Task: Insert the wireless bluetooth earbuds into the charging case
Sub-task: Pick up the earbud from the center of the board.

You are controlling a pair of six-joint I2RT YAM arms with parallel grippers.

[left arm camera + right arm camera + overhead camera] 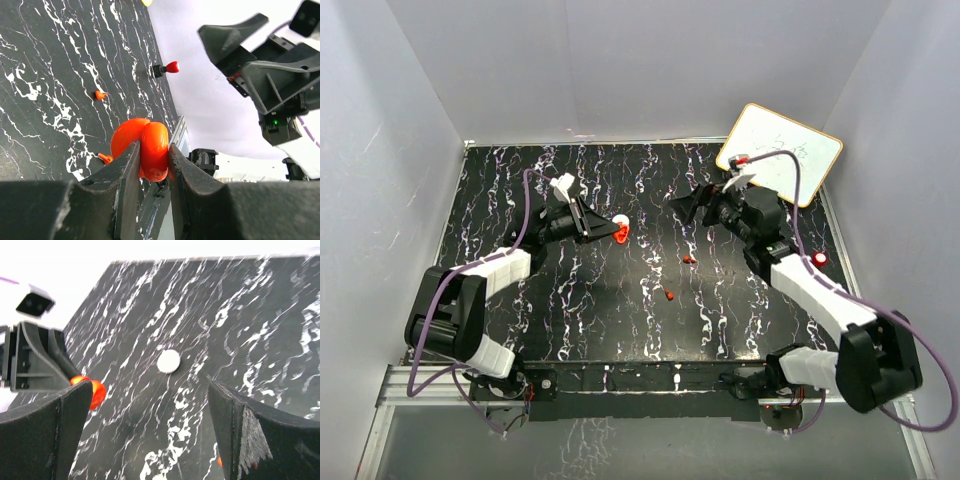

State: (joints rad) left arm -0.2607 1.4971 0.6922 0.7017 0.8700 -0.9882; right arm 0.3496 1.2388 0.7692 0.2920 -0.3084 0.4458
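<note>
The charging case (152, 145) is a glossy red shell, hinged open into two lobes. My left gripper (154, 150) is shut on it well above the table (621, 234). Two tiny red earbuds lie on the black marbled table, one (688, 259) nearer the case and one (669, 295) nearer the front; the left wrist view shows them too (101, 94) (105, 158). My right gripper (688, 203) hangs open over the table's middle right with nothing between its fingers (150, 390). In its view the case (94, 393) is at the left.
A white round puck (620, 219) (168, 361) lies flat beside the case. A white board (778, 153) with a wooden rim leans at the back right corner. A small red-tipped piece (171, 67) stands near the table's right edge. Grey walls close in three sides.
</note>
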